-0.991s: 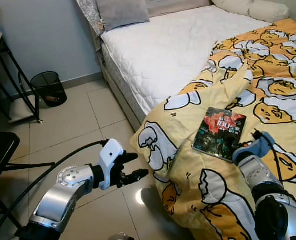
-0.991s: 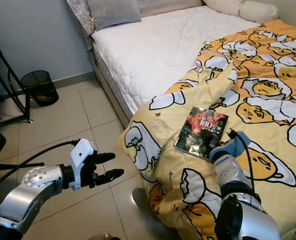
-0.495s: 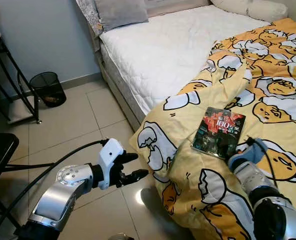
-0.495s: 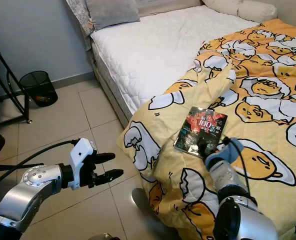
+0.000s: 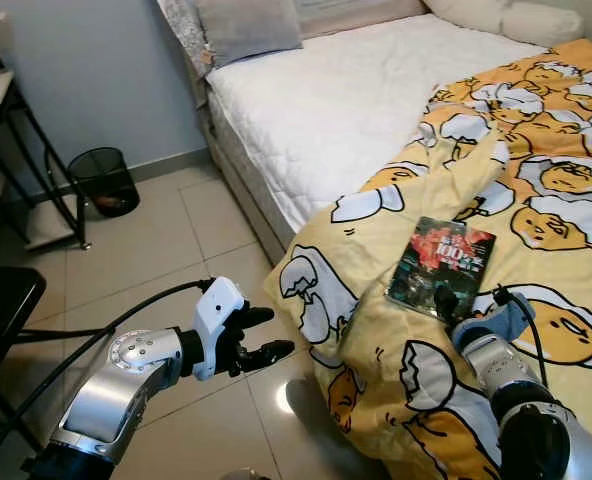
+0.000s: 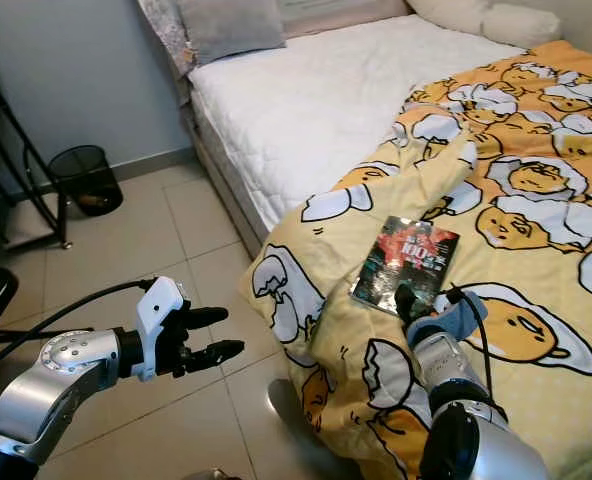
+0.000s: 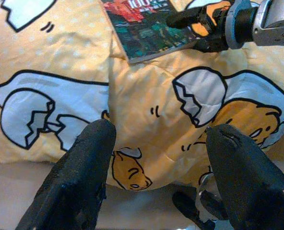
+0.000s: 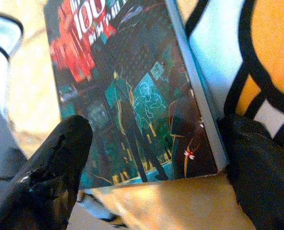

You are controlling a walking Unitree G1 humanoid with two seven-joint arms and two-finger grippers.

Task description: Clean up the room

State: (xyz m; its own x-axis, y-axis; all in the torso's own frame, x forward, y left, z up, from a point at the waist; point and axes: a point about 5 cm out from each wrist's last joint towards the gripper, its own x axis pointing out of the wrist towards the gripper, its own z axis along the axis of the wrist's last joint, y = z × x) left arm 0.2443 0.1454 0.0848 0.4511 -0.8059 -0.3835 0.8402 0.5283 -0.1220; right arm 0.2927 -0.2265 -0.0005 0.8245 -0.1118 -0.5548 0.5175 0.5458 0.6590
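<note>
Right gripper at the book on the yellow duvet.

The book (image 5: 442, 258) lies flat on the cartoon-print duvet (image 5: 536, 200), right of centre in the head views. The right gripper (image 8: 147, 163) has its fingers spread wide, one on each side of the book's near edge, not yet pinching it. The left gripper (image 5: 266, 335) hovers over the tiled floor (image 5: 156, 240) at lower left, fingers also apart. A black mesh bin (image 5: 103, 180) stands at the upper left.

Glossy book (image 5: 440, 260), cotton duvet (image 5: 546, 180)
</note>
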